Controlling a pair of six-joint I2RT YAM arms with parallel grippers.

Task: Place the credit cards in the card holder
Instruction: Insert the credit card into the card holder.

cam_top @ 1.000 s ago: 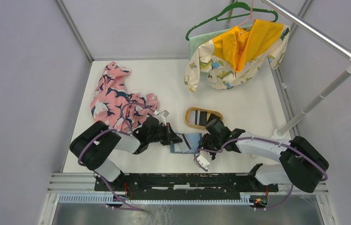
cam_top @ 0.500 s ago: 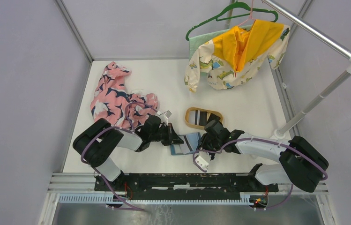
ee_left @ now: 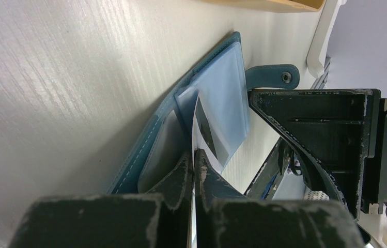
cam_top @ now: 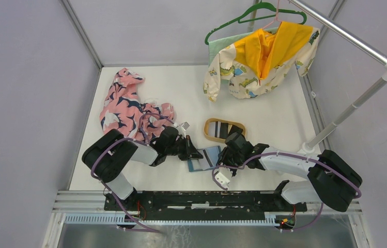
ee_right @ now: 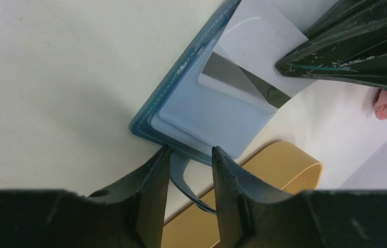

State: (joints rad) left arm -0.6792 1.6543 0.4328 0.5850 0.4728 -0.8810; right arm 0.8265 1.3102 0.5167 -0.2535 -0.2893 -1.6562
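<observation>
The teal card holder (cam_top: 207, 156) lies open on the white table between my two grippers. My left gripper (cam_top: 195, 153) (ee_left: 195, 155) is shut on a pale credit card (ee_left: 200, 121) (ee_right: 256, 51) with a dark stripe. That card stands on edge, its far corner inside a clear pocket of the card holder (ee_left: 150, 150) (ee_right: 206, 111). My right gripper (cam_top: 226, 156) (ee_right: 191, 154) is open, its fingertips against the holder's edge. The teal side tab (ee_right: 181, 175) (ee_left: 271, 77) runs loose between its jaws. More dark credit cards (cam_top: 226, 129) lie in the tan oval tray (cam_top: 209, 132).
The tan tray (ee_right: 284, 165) sits just beyond the holder. A pink patterned cloth (cam_top: 129, 106) is heaped at the left. A dinosaur-print garment (cam_top: 263, 57) hangs on a hanger from a rail (cam_top: 346, 36) at the back right, with the rail's post (cam_top: 336, 124) beside my right arm.
My left gripper has edged slightly towards the card holder with the card in it. The right gripper and the holder have barely moved.
</observation>
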